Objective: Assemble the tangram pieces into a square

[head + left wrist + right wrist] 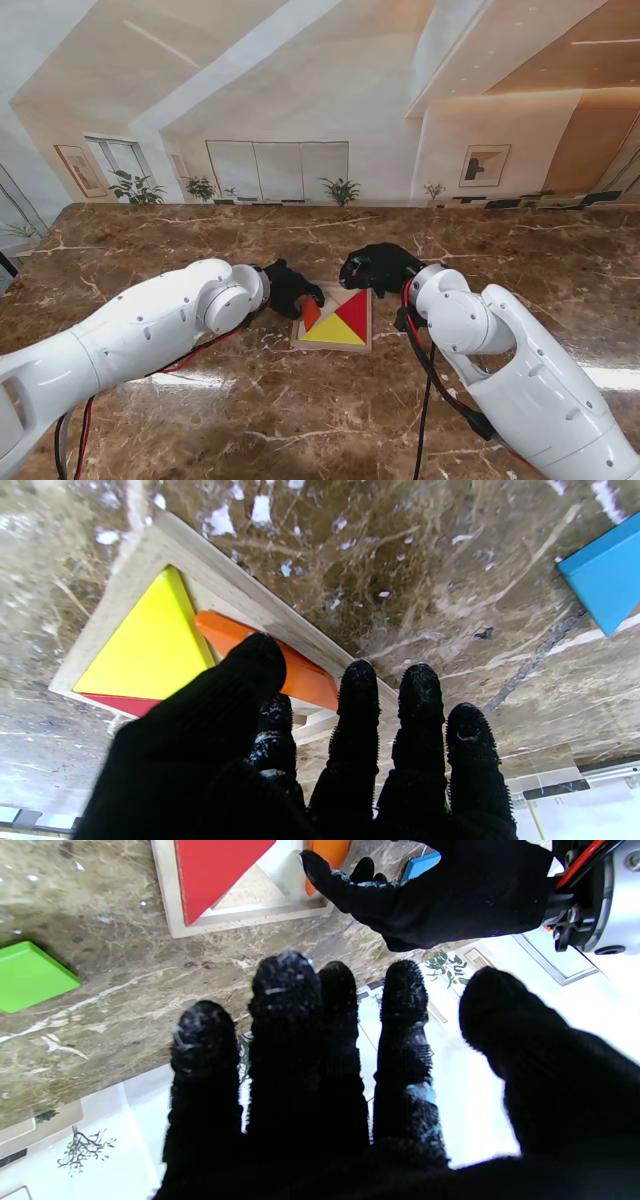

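Two white arms reach from the near corners toward a wooden tray (300, 345) on the marble counter (150, 250).

In the tray lie a yellow triangle (335, 331) and a red triangle (354, 311); an orange piece (300, 672) leans on its left rim, the left hand (288, 288) pinching it, thumb tip (260, 655) on its face. The right hand (378, 268) hovers beyond the far right corner, fingers (285, 985) spread, holding nothing. A blue piece (607, 575) and a green piece (30, 974) lie apart on the counter. No writing is legible.
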{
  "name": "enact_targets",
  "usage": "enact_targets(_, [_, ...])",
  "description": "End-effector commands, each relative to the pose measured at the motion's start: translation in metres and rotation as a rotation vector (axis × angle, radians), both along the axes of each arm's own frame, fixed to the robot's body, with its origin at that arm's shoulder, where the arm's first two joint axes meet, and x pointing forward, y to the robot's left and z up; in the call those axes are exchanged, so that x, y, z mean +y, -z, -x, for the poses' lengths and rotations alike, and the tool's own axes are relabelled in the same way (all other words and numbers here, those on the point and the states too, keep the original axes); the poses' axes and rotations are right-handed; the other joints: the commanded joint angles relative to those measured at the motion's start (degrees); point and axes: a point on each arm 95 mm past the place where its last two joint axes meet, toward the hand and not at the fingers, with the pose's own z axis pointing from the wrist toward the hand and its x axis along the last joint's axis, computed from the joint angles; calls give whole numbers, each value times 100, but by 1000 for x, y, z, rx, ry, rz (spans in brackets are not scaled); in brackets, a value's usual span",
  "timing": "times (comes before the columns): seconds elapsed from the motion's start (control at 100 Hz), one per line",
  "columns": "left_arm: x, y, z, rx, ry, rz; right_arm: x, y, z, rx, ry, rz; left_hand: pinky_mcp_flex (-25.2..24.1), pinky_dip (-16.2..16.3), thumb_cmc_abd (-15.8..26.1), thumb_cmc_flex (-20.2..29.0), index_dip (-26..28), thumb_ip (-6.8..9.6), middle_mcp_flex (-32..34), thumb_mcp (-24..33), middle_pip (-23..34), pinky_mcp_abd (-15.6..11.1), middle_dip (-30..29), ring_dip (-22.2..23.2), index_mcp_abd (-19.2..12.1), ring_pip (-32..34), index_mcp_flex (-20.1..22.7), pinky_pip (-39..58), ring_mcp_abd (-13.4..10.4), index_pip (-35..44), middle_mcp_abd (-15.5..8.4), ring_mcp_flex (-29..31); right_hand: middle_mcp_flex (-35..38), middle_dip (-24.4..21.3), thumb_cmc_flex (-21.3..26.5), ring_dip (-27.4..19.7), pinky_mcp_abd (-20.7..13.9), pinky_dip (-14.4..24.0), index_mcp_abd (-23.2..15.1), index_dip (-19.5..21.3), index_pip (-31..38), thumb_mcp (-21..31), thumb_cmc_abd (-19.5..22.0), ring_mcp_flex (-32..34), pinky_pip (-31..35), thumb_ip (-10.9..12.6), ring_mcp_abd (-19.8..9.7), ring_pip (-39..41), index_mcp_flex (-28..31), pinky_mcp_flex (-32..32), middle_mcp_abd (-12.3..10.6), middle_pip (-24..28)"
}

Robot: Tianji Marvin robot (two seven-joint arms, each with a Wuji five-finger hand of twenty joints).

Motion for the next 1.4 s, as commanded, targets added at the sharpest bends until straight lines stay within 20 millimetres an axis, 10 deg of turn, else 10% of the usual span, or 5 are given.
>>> enact_targets(0.0, [2,0,1,4,5,-2,-2,7,2,30,5,-1,-70,78,-4,158,100,-2,-42,36,30,-101,120,59,-126,107,88,119,-28,177,-78,-30,47,-35,-314,-40,-8,-25,42,-27,102,57,149,196,243,143,6,127,53,35,1,67])
enact_targets(1.39, [19,-10,-7,-34,-89,-14,-1,7,2,38,4,3,-27,95,161,-169,-81,125,-19,-32,7,-31,-604,44,365,88,-228,100,33,-214,-30,56,67,-36,-319,-40,-8,-24,45,-26,104,60,158,198,249,143,7,132,64,31,0,74])
